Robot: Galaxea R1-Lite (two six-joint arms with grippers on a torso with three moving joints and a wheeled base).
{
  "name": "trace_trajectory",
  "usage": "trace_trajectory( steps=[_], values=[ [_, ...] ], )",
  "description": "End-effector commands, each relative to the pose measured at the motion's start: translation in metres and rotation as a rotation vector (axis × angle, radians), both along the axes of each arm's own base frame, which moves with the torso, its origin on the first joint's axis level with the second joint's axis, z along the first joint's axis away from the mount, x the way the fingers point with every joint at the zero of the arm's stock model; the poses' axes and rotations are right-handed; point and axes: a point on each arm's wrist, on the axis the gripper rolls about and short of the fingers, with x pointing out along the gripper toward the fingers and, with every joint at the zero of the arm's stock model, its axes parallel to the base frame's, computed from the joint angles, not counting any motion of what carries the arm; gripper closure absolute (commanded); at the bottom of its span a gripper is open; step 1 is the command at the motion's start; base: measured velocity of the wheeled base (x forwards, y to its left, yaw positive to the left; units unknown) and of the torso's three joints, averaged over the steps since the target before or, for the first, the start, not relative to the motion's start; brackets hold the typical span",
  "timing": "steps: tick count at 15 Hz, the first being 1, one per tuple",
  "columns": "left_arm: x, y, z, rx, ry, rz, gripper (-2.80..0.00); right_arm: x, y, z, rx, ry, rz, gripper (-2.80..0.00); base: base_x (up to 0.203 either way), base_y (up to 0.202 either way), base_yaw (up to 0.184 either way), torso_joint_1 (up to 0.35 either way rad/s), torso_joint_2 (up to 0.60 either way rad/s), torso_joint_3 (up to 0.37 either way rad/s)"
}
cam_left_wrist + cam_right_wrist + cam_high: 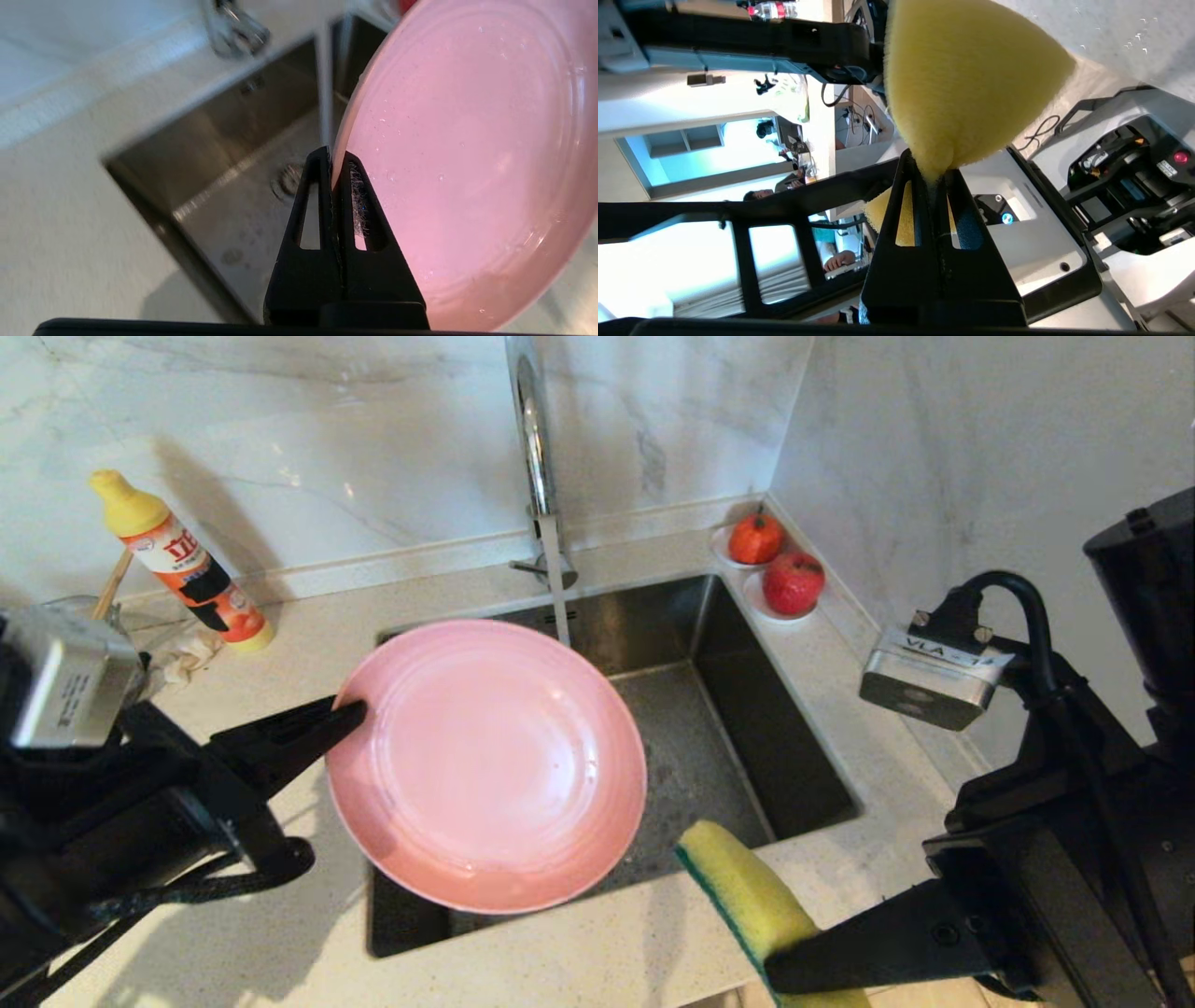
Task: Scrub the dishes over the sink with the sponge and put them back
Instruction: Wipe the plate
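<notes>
The pink plate (485, 765) hangs tilted over the steel sink (728, 747), its wet inner face (467, 154) turned up and toward me. My left gripper (353, 711) is shut on the plate's left rim; in the left wrist view the gripper (332, 161) pinches the rim edge. The yellow sponge (747, 896) with its green layer is at the sink's near right corner, with my right gripper (780, 971) shut on its lower end. In the right wrist view the sponge (966, 79) bulges out beyond the gripper (931, 170). Sponge and plate are apart. The teal bowl is out of view.
A chrome tap (537, 457) rises behind the sink, with a thin stream of water (560, 602) running past the plate's far edge. A yellow-capped soap bottle (182, 565) stands on the counter at the back left. Two red fruits (775, 565) sit on small dishes at the back right corner.
</notes>
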Motion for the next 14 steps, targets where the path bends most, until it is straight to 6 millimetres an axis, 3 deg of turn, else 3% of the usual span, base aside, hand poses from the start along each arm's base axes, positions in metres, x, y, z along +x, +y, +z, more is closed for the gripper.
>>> trace_trajectory(
  steps=[1, 5, 8, 14],
  values=[
    [0.031, -0.017, -0.001, 0.001, 0.018, 0.030, 0.00, 0.001, 0.005, 0.005, 0.003, 0.001, 0.013, 0.00, 0.000, 0.000, 0.000, 0.000, 0.00, 0.000],
    [0.041, -0.037, -0.001, -0.035, -0.016, 0.055, 0.00, -0.003, 0.015, 0.006, -0.016, -0.009, 0.028, 0.00, 0.000, 0.000, 0.000, 0.000, 0.00, 0.000],
    [0.055, -0.057, 0.000, -0.094, -0.045, 0.101, 0.00, 0.009, 0.037, -0.002, -0.064, -0.004, 0.007, 0.00, 0.000, 0.000, 0.000, 0.000, 0.00, 0.000],
    [0.060, -0.072, -0.005, -0.148, -0.041, 0.134, 0.00, 0.029, 0.065, -0.002, -0.067, 0.025, -0.013, 0.00, 0.000, 0.000, 0.000, 0.000, 0.00, 0.000]
  ],
)
